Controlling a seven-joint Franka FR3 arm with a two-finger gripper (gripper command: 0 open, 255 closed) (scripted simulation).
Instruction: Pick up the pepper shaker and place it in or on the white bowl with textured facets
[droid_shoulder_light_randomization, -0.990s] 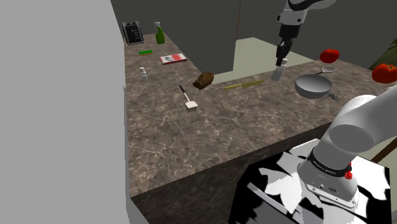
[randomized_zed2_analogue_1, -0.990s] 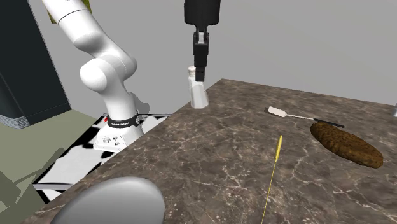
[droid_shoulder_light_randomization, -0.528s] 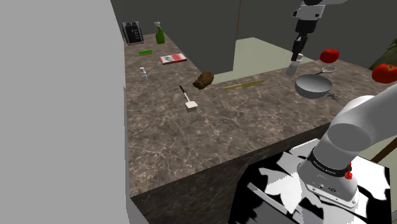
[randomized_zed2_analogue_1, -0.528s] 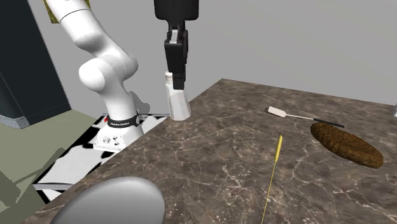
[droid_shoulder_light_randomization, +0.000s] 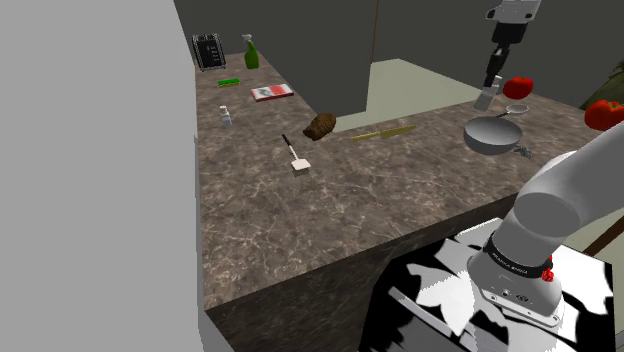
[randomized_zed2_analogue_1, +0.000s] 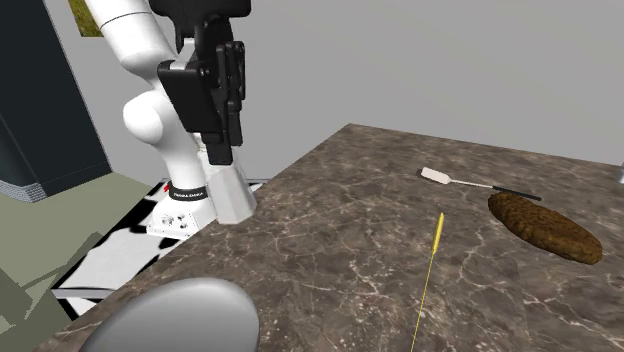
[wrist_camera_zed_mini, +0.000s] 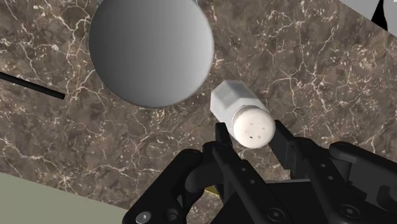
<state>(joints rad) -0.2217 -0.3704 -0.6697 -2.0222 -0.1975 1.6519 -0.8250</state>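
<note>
The pepper shaker is a pale, tapered bottle with a perforated round cap. My gripper is shut on it near the cap, and it hangs in the air above the dark marbled counter. The bowl is drawn plain grey and round and sits on the counter just beyond the shaker. In the shoulder view the gripper holds the shaker beside the bowl. In the second exterior view the shaker hangs below the gripper, behind the bowl.
On the counter lie a yellow stick, a brown lump, a white-headed spatula, a small bottle and a red book. A green spray bottle stands at the back. Red tomatoes sit beyond the bowl.
The gripper has carried the shaker to the shoulder view's right, from near the yellow stick's end to beside the bowl. In the second exterior view it has moved left and closer.
</note>
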